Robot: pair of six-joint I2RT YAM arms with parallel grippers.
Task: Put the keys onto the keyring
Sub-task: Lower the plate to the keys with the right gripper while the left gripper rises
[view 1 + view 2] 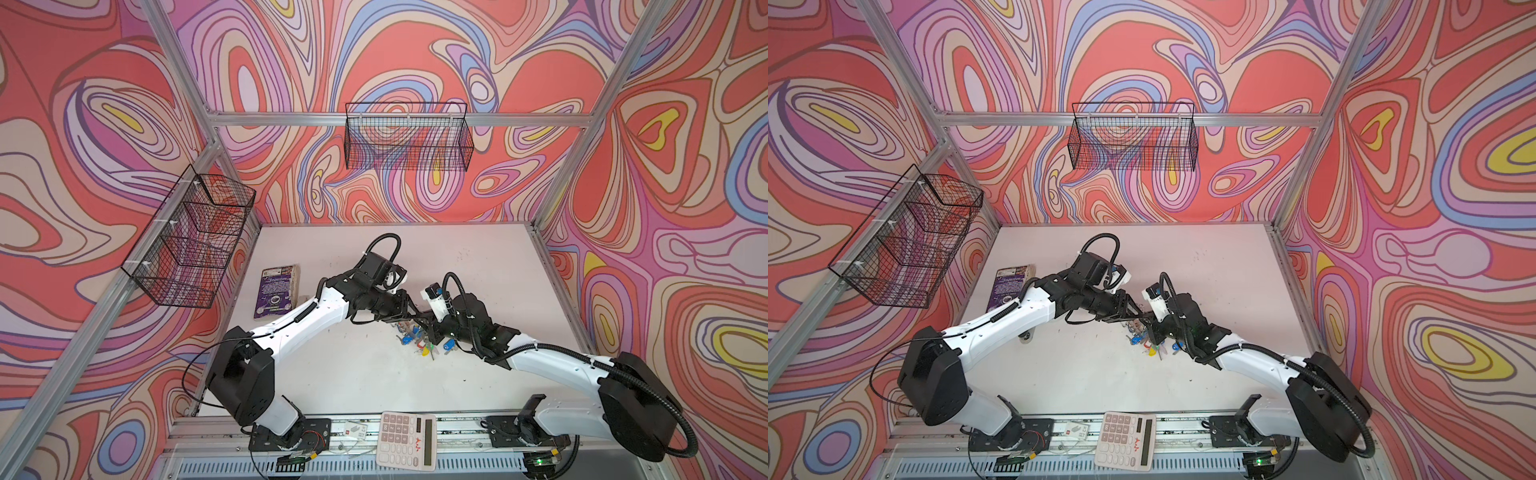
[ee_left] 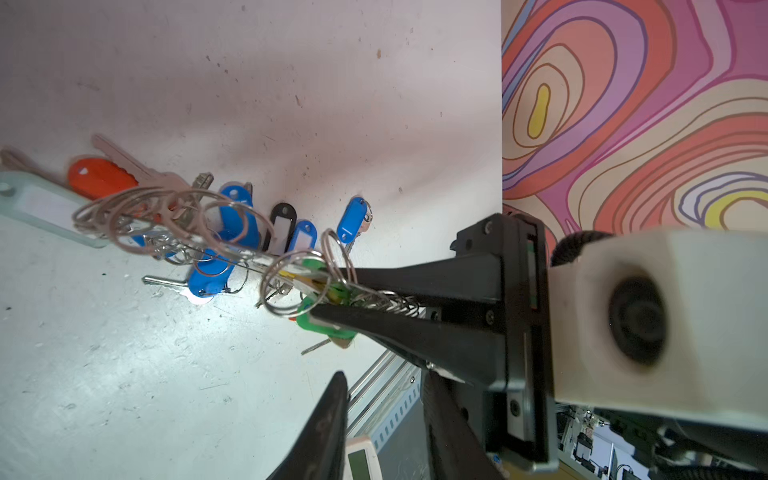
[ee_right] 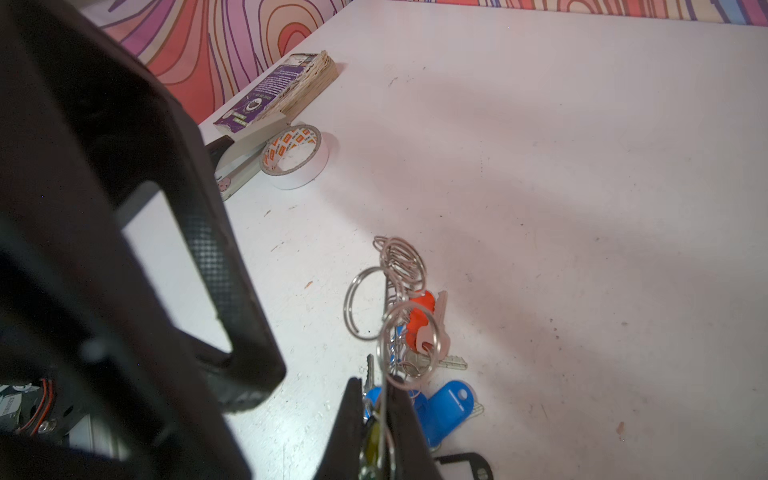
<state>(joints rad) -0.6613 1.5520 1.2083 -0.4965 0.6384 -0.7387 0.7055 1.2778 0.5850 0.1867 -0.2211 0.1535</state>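
Observation:
The keyring (image 2: pixel 232 253) shows edge-on as a thin grey disc strung with several loose split rings (image 2: pixel 137 216). My right gripper (image 3: pixel 378 386) is shut on its rim, which also shows in the left wrist view, where the right gripper (image 2: pixel 328 291) reaches in from the side. The keys (image 1: pixel 419 340) lie in a heap on the white table (image 1: pixel 374 374) below it, with blue (image 2: pixel 351 218), red (image 2: pixel 99 178), black (image 2: pixel 282 226) and green (image 2: pixel 309 322) tags. My left gripper (image 2: pixel 384 376) hangs close beside the right one, open, with nothing between its fingers. Both grippers meet mid-table in both top views.
A purple book (image 1: pixel 277 291) lies at the table's left, with a tape roll (image 3: pixel 297 156) and a grey stapler-like thing (image 3: pixel 245 162) near it. A calculator (image 1: pixel 406 440) sits on the front rail. Wire baskets (image 1: pixel 191 237) (image 1: pixel 409 137) hang on the walls.

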